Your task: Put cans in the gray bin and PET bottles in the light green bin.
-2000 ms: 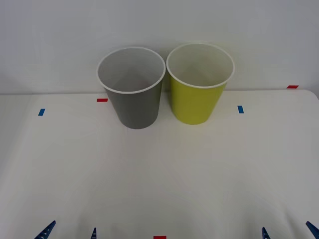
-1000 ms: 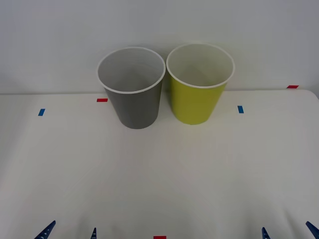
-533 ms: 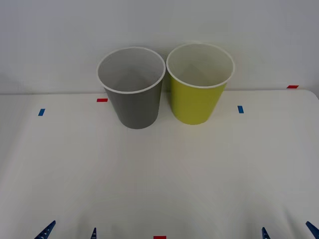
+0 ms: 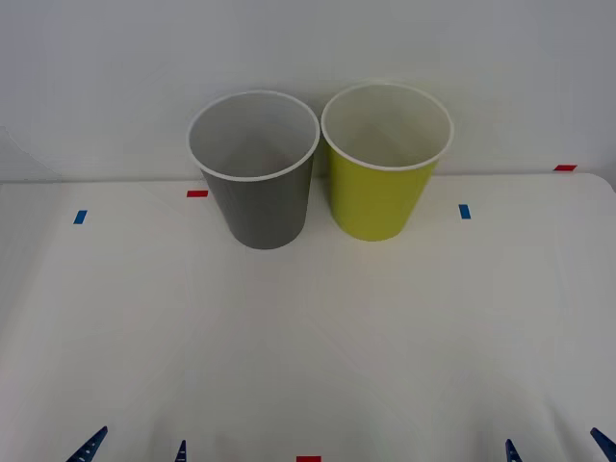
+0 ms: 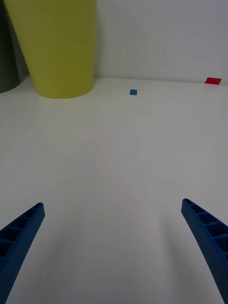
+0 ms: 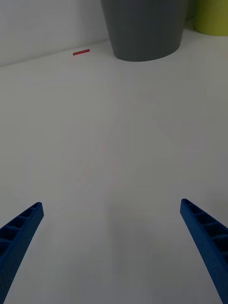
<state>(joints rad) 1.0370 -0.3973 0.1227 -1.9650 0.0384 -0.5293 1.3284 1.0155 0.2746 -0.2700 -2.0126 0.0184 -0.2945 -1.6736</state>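
Front view
Gray bin: tall tapered cup shape, smooth matte dark gray wall, thin white rim, white inside. It stands upright at the far part of the tabletop, near the white wall. I can read no writing on it.
Light green bin: same shape and height, smooth yellow-green wall, white rim and white inside. It stands upright just beside the gray bin, on the robot's right of it; if the rims touch, I cannot tell.
Tabletop: flat, white, matte surface.
Tape marks: small red piece close to the gray bin on the robot's left; blue piece further left; blue piece to the right of the light green bin; red piece further right; red piece at the near edge.
Left end effector: blue ribbed tips at the near edge, well apart from the gray bin, spread wide, holding nothing.
Right end effector: blue tips at the near edge, well apart from the light green bin, also spread and holding nothing.

Right wrist view
Right end effector: two blue ribbed fingers, released, with bare tabletop between them.
Light green bin: ahead, base on the tabletop; a part of the gray bin is beside it.
Tape: blue square and red piece near the light green bin.

Left wrist view
Left end effector: blue ribbed fingers spread, grasping nothing.
Gray bin: ahead; a red strip is near its base, and an edge of the light green bin is beside it.
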